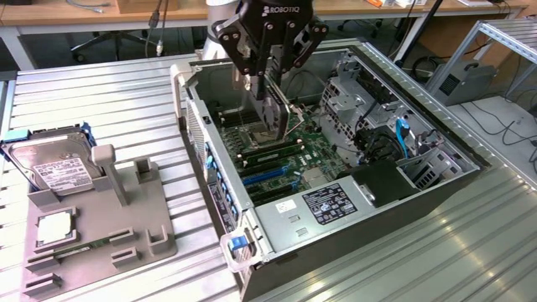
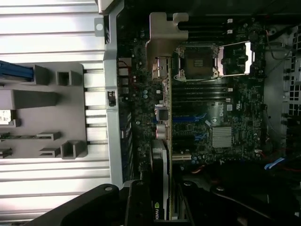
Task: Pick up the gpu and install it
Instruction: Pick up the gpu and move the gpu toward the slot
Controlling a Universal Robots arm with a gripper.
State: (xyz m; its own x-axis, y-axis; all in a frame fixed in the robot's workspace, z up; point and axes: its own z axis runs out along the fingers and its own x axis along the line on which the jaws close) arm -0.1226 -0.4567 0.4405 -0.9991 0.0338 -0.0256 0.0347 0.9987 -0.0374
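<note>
As they hang above the motherboard [image 1: 312, 153], jaws — barely parted — clamp the gpu [image 1: 276, 115].

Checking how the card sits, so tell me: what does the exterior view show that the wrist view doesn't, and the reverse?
Exterior view: the hard drive with its white label, and the gripper from outside, shut on the gpu. Wrist view: the gpu edge-on, its metal bracket and green logo. Both: the gpu upright over the motherboard in the open case, beside the grey fixture.
</note>
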